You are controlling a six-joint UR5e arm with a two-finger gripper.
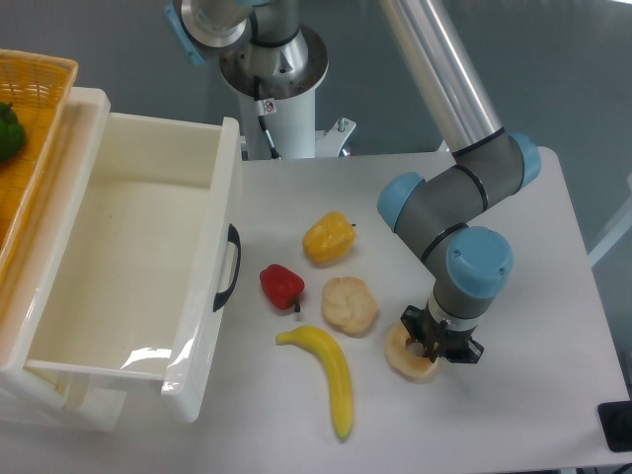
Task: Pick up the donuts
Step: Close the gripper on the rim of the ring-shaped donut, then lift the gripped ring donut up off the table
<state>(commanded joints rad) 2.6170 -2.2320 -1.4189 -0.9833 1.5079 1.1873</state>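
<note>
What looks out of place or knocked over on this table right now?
Nothing stands out. The yellow pepper, red pepper, banana and pale round toy lie apart on the table, undamaged. The gripper sits over the donut.

The donut is a pale tan toy ring with a lighter cream top. It lies flat on the white tabletop, in the near right part, closer to the front edge than to the back edge, and well in from the right edge. Only its left and front parts are visible; the rest, with much of the centre hole, is hidden from above. It does not look lifted from the surface.
</note>
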